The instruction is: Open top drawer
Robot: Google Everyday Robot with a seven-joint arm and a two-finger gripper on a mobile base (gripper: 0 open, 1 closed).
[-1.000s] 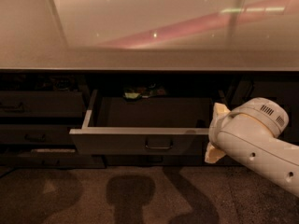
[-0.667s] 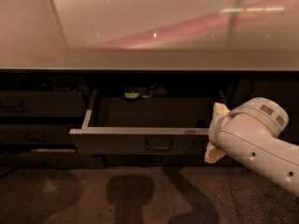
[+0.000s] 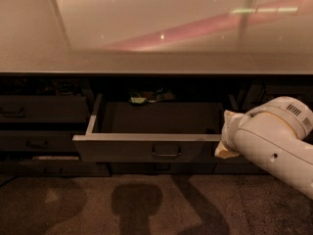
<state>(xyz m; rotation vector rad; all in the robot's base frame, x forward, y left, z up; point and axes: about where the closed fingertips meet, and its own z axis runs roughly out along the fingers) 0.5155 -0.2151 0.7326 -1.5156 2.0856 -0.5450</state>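
The top drawer stands pulled out from under the counter, its dark grey front facing me with a small loop handle in the middle. Its pale side rail and top edge show. Some small items lie at the back of the drawer. My gripper is at the drawer's right front corner, at the end of my white arm, which covers most of it.
A wide pale counter top runs across the upper view. Shut dark drawer fronts stack at the left, with more cabinet fronts at the right. Dark carpet with shadows lies below.
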